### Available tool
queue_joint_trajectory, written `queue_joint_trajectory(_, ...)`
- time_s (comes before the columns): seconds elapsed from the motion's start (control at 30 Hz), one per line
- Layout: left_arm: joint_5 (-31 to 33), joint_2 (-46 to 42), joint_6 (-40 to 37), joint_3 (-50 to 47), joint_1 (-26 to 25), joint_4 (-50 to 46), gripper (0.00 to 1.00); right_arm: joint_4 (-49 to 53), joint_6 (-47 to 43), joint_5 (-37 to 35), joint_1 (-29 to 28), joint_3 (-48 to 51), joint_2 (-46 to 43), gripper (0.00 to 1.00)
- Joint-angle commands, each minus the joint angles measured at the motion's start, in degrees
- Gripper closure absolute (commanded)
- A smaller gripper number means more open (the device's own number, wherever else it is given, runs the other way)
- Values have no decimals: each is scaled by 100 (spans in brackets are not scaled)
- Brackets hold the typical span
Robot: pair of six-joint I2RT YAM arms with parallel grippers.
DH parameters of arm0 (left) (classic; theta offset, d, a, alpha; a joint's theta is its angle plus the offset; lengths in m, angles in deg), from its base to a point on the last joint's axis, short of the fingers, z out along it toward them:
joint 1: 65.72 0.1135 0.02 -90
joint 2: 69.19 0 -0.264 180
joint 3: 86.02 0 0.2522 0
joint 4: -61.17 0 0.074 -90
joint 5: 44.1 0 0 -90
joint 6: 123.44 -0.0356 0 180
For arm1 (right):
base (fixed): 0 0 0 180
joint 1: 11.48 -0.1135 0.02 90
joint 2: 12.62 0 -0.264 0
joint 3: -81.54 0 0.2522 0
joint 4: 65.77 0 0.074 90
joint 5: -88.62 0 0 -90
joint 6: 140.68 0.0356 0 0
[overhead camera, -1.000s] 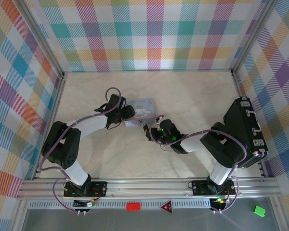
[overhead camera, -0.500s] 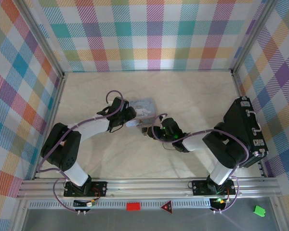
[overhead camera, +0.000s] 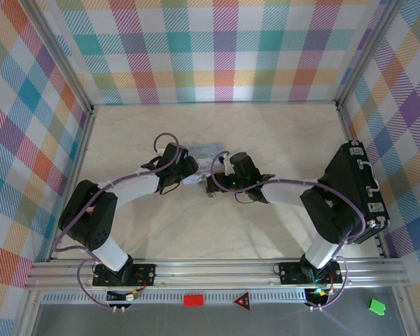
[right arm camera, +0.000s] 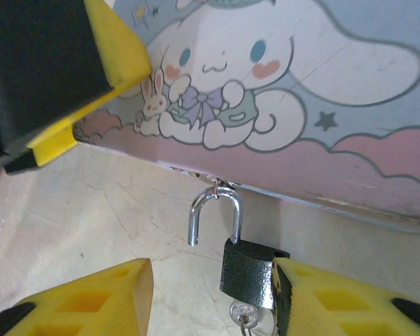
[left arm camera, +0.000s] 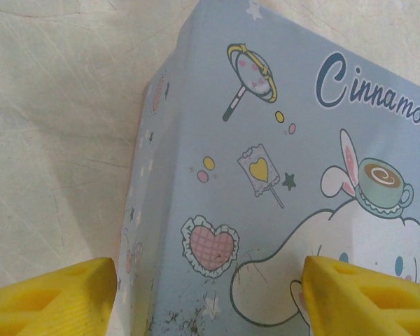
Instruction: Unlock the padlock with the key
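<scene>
- At the middle of the pale surface (overhead camera: 266, 133), under the top camera, the two arms meet at a blue tin (overhead camera: 208, 150) printed with a white cartoon dog; a black case (overhead camera: 357, 189) stands well apart at the right edge.
- The padlock (right arm camera: 248, 269) hangs at the tin's near edge. It is very small against the tin, with a dark, faintly speckled block for a body.
- Its shackle (right arm camera: 213, 210) is thin, bright silver and U-shaped. It is hooked through a small metal loop (right arm camera: 215, 183) on the tin's edge.
- One shackle leg runs into the body; the other ends free in the air, clear of the body, so the lock stands open.
- The body hangs a little tilted below the loop, and a silver key (right arm camera: 245, 320) sits at its lower end, partly cut off by the frame edge.
- The right gripper (right arm camera: 213, 294) has its jaws wide around the padlock. The body lies against the inner face of one yellow finger (right arm camera: 336, 301), while the other is well clear of it — nothing is clamped.
- The left gripper (left arm camera: 210, 301) is at the tin's corner, its jaws wide as well — one yellow finger (left arm camera: 56, 297) off the tin's side wall, the other above the printed lid. Whether either finger touches the tin I cannot tell.
</scene>
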Motion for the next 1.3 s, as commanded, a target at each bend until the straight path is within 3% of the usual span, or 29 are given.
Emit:
queue_joint_trajectory(0.0,-53,-40,-14,-215,-111,-523,31,553,-397,301,32,-239,287,52)
queue_joint_trajectory(0.6,-87,2,92,-314,-243,-377,31,882,-410,433,39,-831,1151,47)
queue_joint_trajectory(1.27,0,-18,137,-380,-296,-373,31,1084,-65,277,-20,-1079,1455,63)
